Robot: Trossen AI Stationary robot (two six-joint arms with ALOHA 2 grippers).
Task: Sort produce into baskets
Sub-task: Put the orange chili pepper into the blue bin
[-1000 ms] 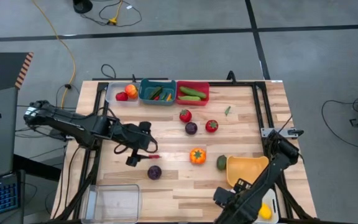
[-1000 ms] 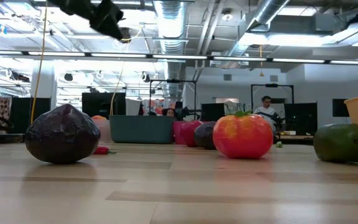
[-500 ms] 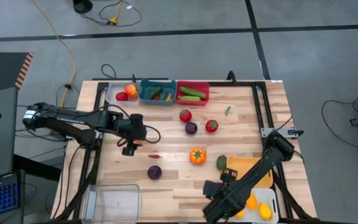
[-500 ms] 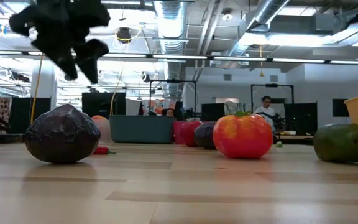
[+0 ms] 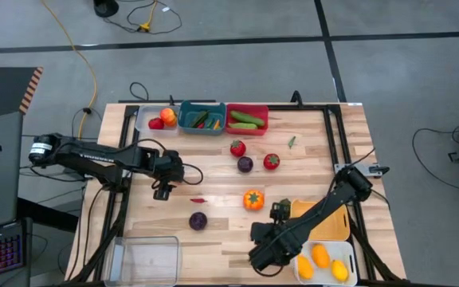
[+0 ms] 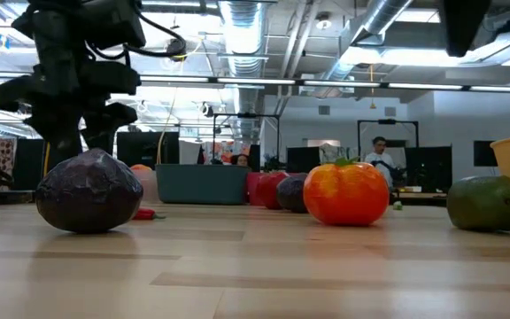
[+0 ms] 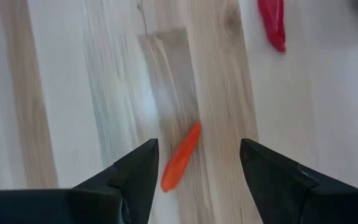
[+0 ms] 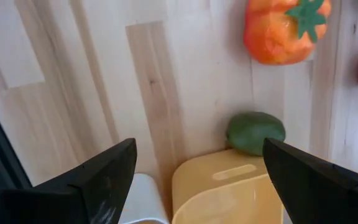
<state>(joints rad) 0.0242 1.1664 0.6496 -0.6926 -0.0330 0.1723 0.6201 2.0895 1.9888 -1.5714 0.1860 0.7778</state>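
Your left gripper has dropped over the small orange chili, jaws apart and narrowing, ready to grasp; the right gripper hangs wide open near the yellow basket.

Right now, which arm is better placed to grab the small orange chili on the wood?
Left. The left gripper hangs right over the small orange chili pepper, which lies between its open fingers. The right gripper is across the table beside the white bin.

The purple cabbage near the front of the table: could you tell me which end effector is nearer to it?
Left. The left end effector sits just behind and left of the purple cabbage; the right end effector is farther, to its front right.
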